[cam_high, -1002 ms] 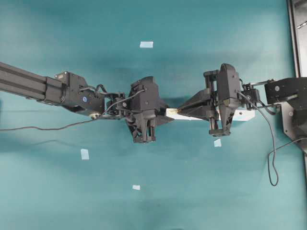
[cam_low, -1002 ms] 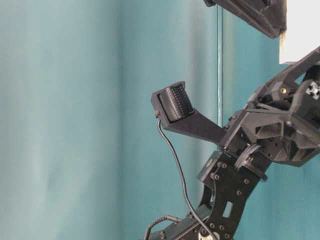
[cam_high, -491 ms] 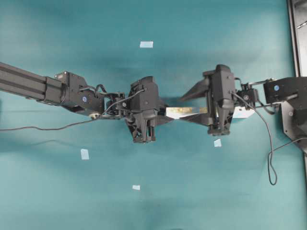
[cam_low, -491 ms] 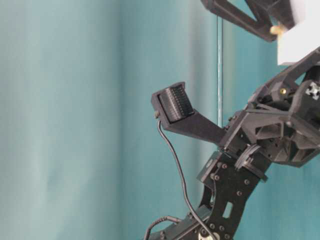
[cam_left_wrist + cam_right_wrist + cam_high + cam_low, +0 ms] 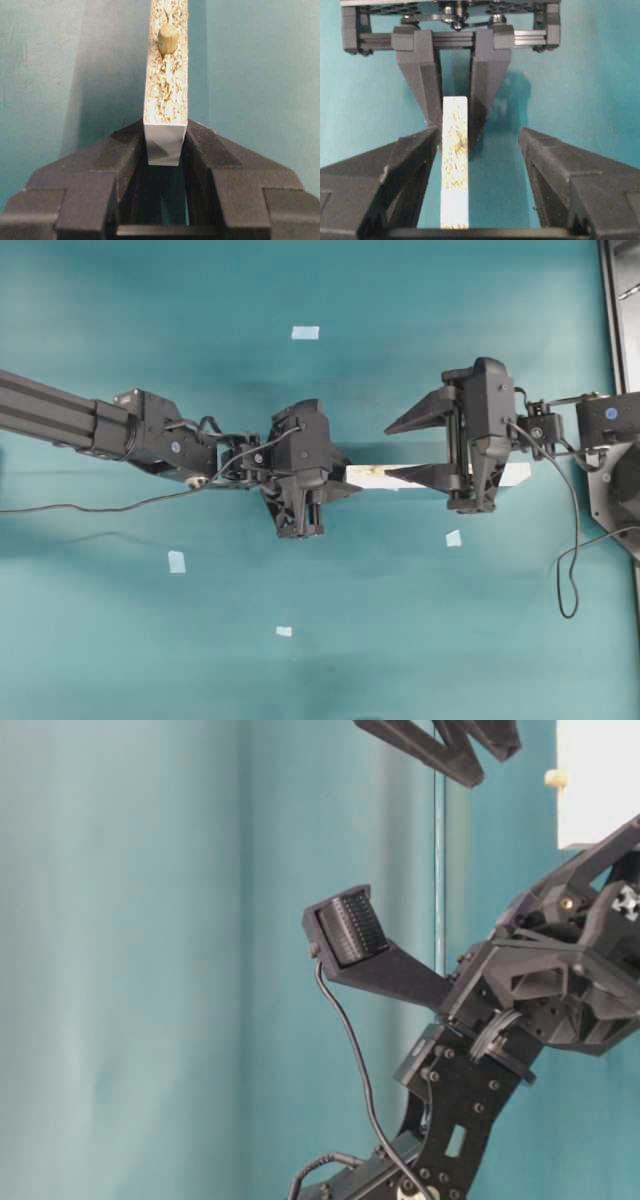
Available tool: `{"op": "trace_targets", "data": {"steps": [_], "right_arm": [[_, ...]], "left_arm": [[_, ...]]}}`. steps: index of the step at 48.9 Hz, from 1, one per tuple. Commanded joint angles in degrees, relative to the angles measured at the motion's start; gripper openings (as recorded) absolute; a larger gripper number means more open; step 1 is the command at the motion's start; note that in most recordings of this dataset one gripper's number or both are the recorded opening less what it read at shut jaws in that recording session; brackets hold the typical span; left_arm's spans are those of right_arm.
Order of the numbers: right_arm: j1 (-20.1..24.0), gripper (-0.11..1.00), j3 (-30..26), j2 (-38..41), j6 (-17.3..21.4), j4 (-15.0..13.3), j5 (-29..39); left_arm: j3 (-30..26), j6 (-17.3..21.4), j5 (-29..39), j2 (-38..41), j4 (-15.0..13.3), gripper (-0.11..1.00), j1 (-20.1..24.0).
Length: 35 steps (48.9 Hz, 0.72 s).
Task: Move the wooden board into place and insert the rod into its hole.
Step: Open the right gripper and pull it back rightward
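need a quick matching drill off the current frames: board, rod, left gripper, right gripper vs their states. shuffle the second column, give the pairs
1. wooden board
2. rod
3. left gripper
4. right gripper

A. jaws wide apart, holding nothing
B. standing in a hole in the board's edge
C. held on edge at one end
D. clamped on the board's end

Pairs: 1-C, 2-B, 3-D, 4-A

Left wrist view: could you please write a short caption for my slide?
Left gripper clamps the wooden board on edge, with the rod seated in its rough top edge.
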Motion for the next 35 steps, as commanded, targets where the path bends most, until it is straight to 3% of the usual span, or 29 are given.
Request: {"op": "trace_targets", "data": {"steps": [1, 3, 8, 15, 35], "right_arm": [[-0.09, 0.76, -0.35, -1.14, 0.0, 0.09, 0.26], [-0.09, 0.76, -0.26, -1.14, 0.0, 0.18, 0.35], [-0.09, 0.76, -0.26, -1.14, 0.0, 0.18, 0.35], [-0.09, 0.76, -0.18, -1.23, 0.0, 0.09, 0.44], [0.0, 0.76, 2.81, -5.01, 0.0, -0.09, 1.85]], "left_arm": [[0.62, 0.18, 1.05, -0.53, 0.18, 0.23, -1.23], [0.62, 0.18, 1.14, -0.62, 0.18, 0.26, -1.23], [0.62, 0.18, 1.58, -1.05, 0.18, 0.56, -1.23], [0.62, 0.09, 2.37, -1.67, 0.18, 0.82, -1.23], [3.16, 0.18, 4.39, -4.92, 0.18, 0.8, -1.23]]}}
